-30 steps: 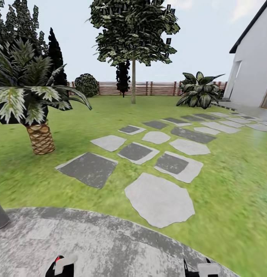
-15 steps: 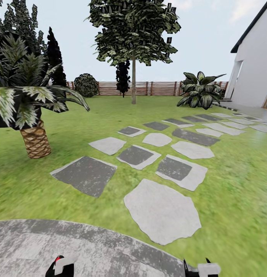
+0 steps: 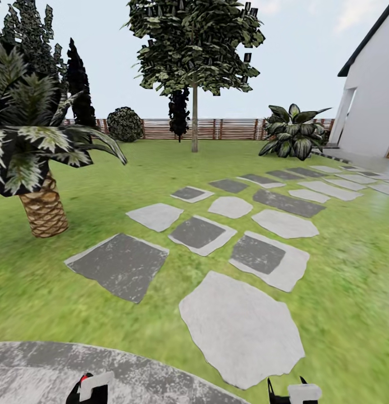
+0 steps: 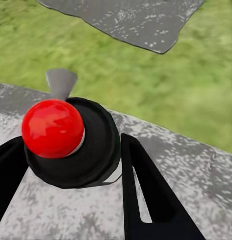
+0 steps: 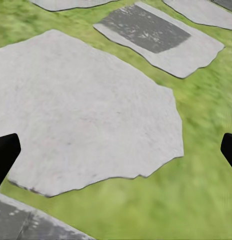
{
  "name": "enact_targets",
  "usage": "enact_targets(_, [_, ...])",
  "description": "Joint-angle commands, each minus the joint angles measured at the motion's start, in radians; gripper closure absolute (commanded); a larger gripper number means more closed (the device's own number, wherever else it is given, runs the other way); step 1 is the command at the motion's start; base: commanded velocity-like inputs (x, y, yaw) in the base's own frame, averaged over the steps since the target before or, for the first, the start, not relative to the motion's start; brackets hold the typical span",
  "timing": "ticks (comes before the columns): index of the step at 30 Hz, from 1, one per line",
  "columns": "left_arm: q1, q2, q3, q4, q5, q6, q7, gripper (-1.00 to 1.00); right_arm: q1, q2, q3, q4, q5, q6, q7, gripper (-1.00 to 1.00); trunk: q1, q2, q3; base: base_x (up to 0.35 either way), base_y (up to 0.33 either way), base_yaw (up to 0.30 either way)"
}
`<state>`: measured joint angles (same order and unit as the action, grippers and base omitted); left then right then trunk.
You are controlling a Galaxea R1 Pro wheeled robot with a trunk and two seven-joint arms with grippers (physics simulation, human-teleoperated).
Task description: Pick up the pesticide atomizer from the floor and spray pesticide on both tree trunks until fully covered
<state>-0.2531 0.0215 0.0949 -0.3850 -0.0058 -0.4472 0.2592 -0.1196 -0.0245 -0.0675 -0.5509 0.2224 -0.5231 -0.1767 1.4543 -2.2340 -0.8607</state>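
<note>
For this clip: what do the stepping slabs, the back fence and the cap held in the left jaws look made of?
Stepping slabs: stone or concrete, matte, speckled grey, irregular edges.
Back fence: wood, judging by brown horizontal slats between posts.
Atomizer cap in the left gripper: probably plastic, smooth black with faint sheen; its red button is glossy, showing highlights.

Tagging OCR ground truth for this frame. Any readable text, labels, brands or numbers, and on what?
None: no words, numbers, labels or signs can be read in any view.
Atomizer in the left hand: plain black top with a red ball, no label visible.
Stepping stones, fence, house wall: plain, no markings.
</note>
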Motion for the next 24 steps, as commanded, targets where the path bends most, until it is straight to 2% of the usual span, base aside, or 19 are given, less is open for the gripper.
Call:
enact_targets(1, [0.000, 0.000, 0.000, 0.001, 0.000, 0.000, 0.000, 1.00, 0.000, 0.000, 0.000, 0.000, 0.000, 0.000, 0.000, -1.00, 0.000, 0.000, 0.000, 0.340, 0.000, 0.000])
enact_targets(24, [0.000, 0.000, 0.000, 0.018, -0.002, -0.002, 0.000, 1.00, 0.000, 0.000, 0.000, 0.000, 0.000, 0.000, 0.000, -1.00, 0.000, 0.000, 0.000, 0.340, 0.000, 0.000])
